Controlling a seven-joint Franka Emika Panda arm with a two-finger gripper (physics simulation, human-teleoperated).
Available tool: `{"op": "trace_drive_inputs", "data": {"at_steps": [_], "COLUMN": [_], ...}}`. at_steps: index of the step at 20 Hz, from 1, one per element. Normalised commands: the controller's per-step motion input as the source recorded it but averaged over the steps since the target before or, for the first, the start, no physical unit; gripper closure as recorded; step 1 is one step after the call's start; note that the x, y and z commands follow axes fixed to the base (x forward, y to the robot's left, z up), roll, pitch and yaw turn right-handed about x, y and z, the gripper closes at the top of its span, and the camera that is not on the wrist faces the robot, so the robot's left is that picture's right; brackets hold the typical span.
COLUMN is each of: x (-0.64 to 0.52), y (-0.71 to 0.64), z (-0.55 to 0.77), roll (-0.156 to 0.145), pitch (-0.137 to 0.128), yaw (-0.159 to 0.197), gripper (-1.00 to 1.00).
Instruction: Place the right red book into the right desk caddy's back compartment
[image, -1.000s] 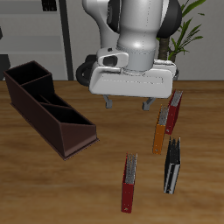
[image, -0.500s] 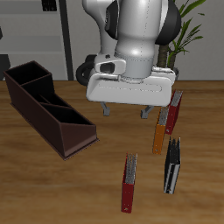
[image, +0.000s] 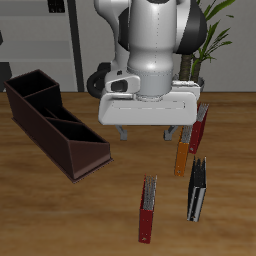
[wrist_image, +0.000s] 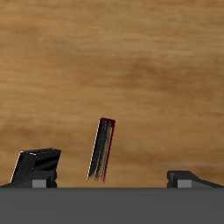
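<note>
Meanwhile the right desk caddy (image: 55, 130) holds nothing visible; fingers (image: 123, 133) spread.

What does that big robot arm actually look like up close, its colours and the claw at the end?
The arm is made of chunky, rounded, glossy white-grey segments with black joints between them. It ends in a wide, pale boxy hand. The gripper has two small dark grey fingers poking down. A black cable shows behind the hand.

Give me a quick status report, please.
Gripper open, empty, above table. Right red book untouched near front edge. Right desk caddy apart. Nothing blocking.
</note>
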Motion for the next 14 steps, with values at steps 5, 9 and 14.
{"op": "trace_drive_inputs", "data": {"at_steps": [5,9,14], "x": [0.01,0.06,0.10], "y": [0.04,-0.03,-0.18], "z": [-0.04,-0.07,-0.13], "roll": [0.036,0.020,-0.048], "pitch": [-0.020,-0.007,0.017], "yaw": [0.020,0.028,-0.016], "gripper": [-1.00,-1.00,-1.00]}}
